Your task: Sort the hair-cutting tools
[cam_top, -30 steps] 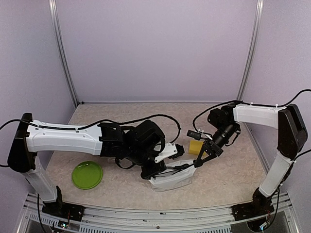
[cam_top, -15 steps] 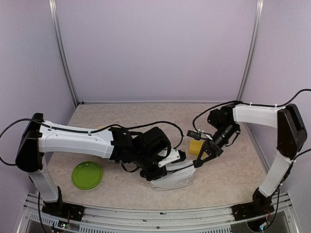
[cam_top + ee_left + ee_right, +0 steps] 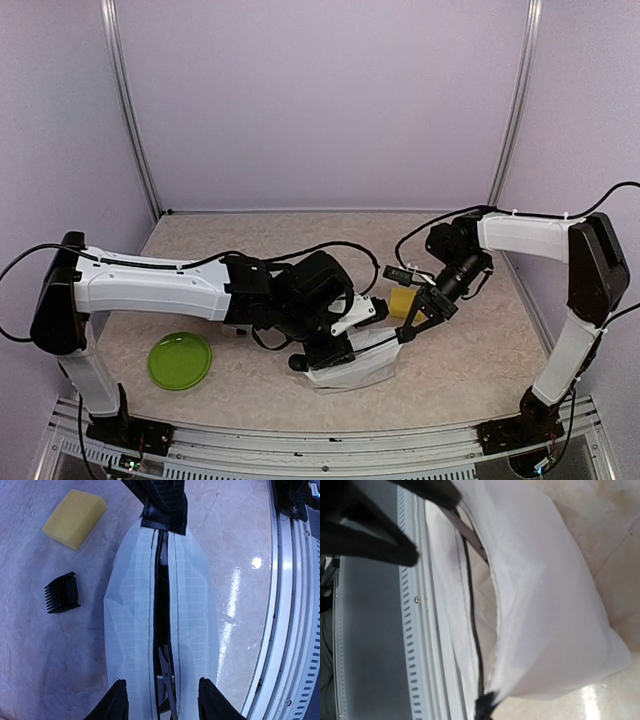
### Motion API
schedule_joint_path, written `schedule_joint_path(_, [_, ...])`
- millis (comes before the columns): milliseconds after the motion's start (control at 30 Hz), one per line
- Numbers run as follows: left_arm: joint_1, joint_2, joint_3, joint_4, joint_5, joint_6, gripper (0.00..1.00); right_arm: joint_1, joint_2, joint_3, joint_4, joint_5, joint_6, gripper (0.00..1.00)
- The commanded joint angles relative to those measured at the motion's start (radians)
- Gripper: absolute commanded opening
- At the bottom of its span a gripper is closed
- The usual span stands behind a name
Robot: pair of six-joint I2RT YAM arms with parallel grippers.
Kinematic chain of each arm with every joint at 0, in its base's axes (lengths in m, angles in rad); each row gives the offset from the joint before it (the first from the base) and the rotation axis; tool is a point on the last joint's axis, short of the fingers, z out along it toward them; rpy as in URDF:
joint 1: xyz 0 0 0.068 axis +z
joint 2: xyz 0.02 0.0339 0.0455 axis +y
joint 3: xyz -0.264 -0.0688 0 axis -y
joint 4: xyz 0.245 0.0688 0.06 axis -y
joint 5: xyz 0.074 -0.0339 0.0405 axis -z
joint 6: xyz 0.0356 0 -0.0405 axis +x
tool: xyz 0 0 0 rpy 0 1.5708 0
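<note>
Unzipped white pouch (image 3: pixel 545 605), steel scissors (image 3: pixel 468 531) inside

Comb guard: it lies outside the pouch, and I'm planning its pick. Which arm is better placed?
Left arm: its jaws hang open over the pouch, comb guard close beside. The right arm is busy pinching the pouch's black end.

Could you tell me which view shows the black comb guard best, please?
The left wrist view: the comb guard lies unobstructed beside the white pouch. I cannot spot it in the top view or the right wrist view.
</note>
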Motion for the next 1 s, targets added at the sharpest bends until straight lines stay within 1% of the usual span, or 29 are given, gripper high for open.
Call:
schedule_joint_path(0, [0.054,-0.109,-0.007,0.013,0.034,-0.114,0.48,-0.007,0.007,0.030,-0.011,-0.031,-0.016,0.06])
schedule_joint_path(67, [0.106,-0.160,-0.042,-0.016,0.076,-0.188,0.48,-0.007,0.004,0.028,-0.011,-0.023,-0.016,0.06])
schedule_joint_path(200, [0.199,-0.292,-0.196,-0.039,0.166,-0.315,0.48,-0.007,-0.022,0.037,-0.005,0.031,-0.020,0.14])
schedule_joint_path(267, [0.268,-0.355,-0.286,-0.014,0.257,-0.394,0.48,-0.009,-0.049,0.062,0.017,0.092,-0.015,0.26])
schedule_joint_path(333, [0.309,-0.409,-0.383,0.049,0.353,-0.477,0.48,-0.007,-0.086,0.094,0.054,0.168,-0.011,0.38])
schedule_joint_path(400, [0.323,-0.448,-0.468,0.143,0.434,-0.568,0.49,-0.005,-0.110,0.136,0.071,0.224,-0.027,0.42])
schedule_joint_path(467, [0.326,-0.458,-0.526,0.240,0.509,-0.639,0.48,0.008,-0.119,0.171,0.085,0.263,-0.044,0.43])
schedule_joint_path(533, [0.323,-0.454,-0.558,0.290,0.543,-0.693,0.48,0.051,-0.123,0.191,0.110,0.289,-0.057,0.40])
schedule_joint_path(667, [0.322,-0.444,-0.609,0.326,0.542,-0.725,0.48,0.175,-0.100,0.220,0.185,0.376,-0.075,0.27])
schedule_joint_path(767, [0.326,-0.428,-0.641,0.398,0.594,-0.751,0.48,0.254,-0.042,0.269,0.202,0.389,-0.084,0.20])
schedule_joint_path(867, [0.325,-0.418,-0.653,0.444,0.606,-0.771,0.47,0.326,-0.014,0.265,0.261,0.401,-0.081,0.18])
schedule_joint_path(967, [0.327,-0.403,-0.656,0.478,0.629,-0.788,0.47,0.397,0.000,0.222,0.323,0.483,-0.085,0.19])
